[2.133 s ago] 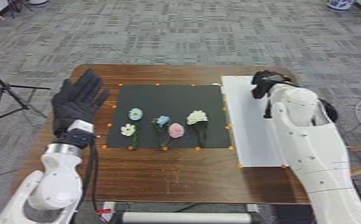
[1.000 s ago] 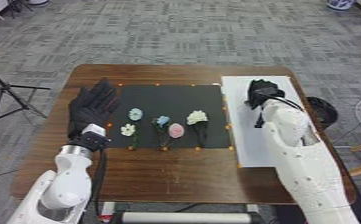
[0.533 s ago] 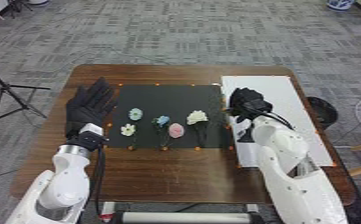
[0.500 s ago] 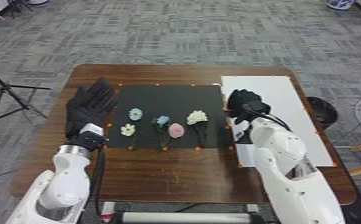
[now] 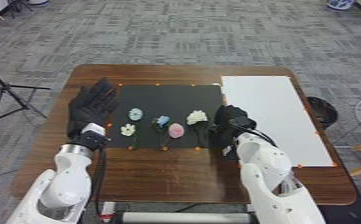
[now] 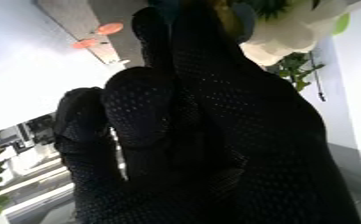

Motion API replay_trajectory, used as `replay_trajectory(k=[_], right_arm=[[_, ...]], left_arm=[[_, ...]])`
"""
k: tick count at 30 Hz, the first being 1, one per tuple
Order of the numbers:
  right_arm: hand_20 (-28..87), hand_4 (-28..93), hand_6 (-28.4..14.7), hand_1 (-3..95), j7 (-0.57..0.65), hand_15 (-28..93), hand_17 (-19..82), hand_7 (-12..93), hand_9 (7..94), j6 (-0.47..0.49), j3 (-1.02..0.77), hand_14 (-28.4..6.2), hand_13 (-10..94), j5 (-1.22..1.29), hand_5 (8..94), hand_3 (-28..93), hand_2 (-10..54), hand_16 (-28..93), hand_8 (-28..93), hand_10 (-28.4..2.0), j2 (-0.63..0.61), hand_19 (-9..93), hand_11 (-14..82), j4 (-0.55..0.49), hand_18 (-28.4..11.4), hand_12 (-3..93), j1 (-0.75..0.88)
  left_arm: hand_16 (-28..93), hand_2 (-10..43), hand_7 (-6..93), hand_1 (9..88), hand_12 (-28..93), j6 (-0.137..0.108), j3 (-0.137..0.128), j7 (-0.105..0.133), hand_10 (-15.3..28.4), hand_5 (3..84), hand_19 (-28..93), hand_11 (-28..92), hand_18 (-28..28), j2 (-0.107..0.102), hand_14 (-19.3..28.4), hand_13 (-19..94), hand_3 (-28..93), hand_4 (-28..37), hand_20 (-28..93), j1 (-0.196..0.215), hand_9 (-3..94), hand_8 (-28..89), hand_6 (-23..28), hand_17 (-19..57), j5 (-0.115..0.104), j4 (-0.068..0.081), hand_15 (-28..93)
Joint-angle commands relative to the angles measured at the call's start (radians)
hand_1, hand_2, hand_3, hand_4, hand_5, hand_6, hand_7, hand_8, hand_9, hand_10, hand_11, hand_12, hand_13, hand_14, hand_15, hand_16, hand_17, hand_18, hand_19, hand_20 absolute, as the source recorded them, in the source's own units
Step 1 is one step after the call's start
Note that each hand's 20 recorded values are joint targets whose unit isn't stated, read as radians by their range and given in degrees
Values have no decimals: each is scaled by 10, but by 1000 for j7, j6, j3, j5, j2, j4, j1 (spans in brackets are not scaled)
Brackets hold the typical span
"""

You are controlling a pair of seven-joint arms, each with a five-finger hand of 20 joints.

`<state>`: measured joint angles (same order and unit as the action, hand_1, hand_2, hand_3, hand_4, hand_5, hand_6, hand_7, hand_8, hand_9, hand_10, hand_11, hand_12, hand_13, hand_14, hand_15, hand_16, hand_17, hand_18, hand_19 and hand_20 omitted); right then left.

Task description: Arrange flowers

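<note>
One left hand (image 5: 89, 106), its fingers straight and released, is just left of the dark mat (image 5: 163, 95). On the mat, left to right, are a small white flower (image 5: 128, 130), a pale blue flower (image 5: 136, 114), a blue flower (image 5: 162, 120), a pink flower (image 5: 176, 131) and a large white flower (image 5: 197, 117). The right hand (image 5: 234, 116) is at the mat's right edge; I cannot tell whether it is clenched, released or grasping. Right of the mat is a white sheet (image 5: 279, 120)

Gray carpet (image 5: 185, 35), black tripod (image 5: 8, 87)
</note>
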<state>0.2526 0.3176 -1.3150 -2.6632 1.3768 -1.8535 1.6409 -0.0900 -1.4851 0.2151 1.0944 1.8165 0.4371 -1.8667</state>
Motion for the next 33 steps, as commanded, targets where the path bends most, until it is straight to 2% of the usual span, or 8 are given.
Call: replay_trajectory(k=[1, 7, 21, 23, 26, 27, 29, 33], right_arm=[[425, -283, -2, 578, 18, 685, 399, 238, 798, -9, 4, -75, 701, 10, 703, 593, -95, 362, -7, -79, 4, 850, 164, -36, -214, 476, 24], [421, -283, 0, 553, 21, 688, 392, 193, 777, 6, 9, -78, 690, -3, 684, 611, -95, 354, -114, -87, 1, 847, 184, -55, -215, 451, 25], [419, -283, -14, 507, 50, 685, 385, 163, 744, 30, -7, -83, 679, 30, 655, 665, -95, 353, -117, -96, -10, 842, 221, -115, -218, 387, 41], [416, -283, -17, 471, 60, 686, 383, 154, 722, -21, -27, -85, 675, 59, 638, 694, -95, 353, -113, -105, -10, 842, 268, -133, -219, 346, 55], [401, -252, -31, 384, 39, 667, 378, 139, 694, -261, -48, -92, 669, 203, 623, 717, -91, 334, -106, -130, -25, 835, 298, -129, -215, 258, 76], [385, -230, -39, 349, 23, 633, 375, 134, 680, -309, -56, -99, 662, 239, 619, 719, -55, 313, -103, -145, -28, 820, 269, -129, -212, 232, 78], [340, -218, -52, 309, -61, 578, 358, 127, 632, -324, -103, -114, 625, 305, 592, 729, 3, 272, -98, -163, -21, 769, 209, -132, -200, 203, 82], [229, -240, -56, 260, -159, 441, 289, 129, 519, -290, -193, -138, 502, 468, 503, 744, 64, 186, -100, -174, -1, 638, 134, -145, -177, 172, 77]], left_arm=[[-24, 109, 103, 271, 80, -2, -1, -7, 126, 421, 321, 156, 137, -3, 135, 247, 716, -283, 85, 5, 334, -90, 69, -63, -3, -1, 166], [-22, 105, 104, 272, 82, -1, 1, 0, 124, 421, 321, 157, 138, -6, 140, 246, 717, -283, 85, 6, 332, -90, 69, -64, -20, -2, 170], [-19, 95, 104, 266, 83, -12, -3, 22, 124, 420, 320, 153, 139, -11, 141, 243, 715, -283, 86, 14, 329, -90, 69, -65, -42, -10, 168], [-19, 97, 104, 264, 83, -18, -3, 20, 124, 420, 319, 153, 139, -12, 141, 243, 714, -283, 85, 11, 328, -90, 69, -65, -39, -9, 167], [-20, 102, 102, 260, 83, -18, -9, 19, 124, 420, 319, 152, 140, -14, 140, 244, 714, -283, 86, 13, 329, -90, 69, -65, -36, -9, 165], [-20, 105, 102, 259, 83, -19, -12, 19, 124, 420, 319, 152, 140, -17, 139, 244, 713, -283, 85, 15, 329, -90, 69, -65, -33, -12, 165], [-20, 108, 102, 256, 82, -19, -20, 21, 124, 419, 320, 152, 140, -18, 138, 244, 714, -283, 86, 19, 329, -90, 69, -65, -23, -16, 163], [-21, 110, 101, 253, 82, -15, -39, 27, 124, 419, 319, 151, 140, -21, 137, 244, 715, -283, 86, 35, 329, -89, 69, -65, -11, -27, 162]])
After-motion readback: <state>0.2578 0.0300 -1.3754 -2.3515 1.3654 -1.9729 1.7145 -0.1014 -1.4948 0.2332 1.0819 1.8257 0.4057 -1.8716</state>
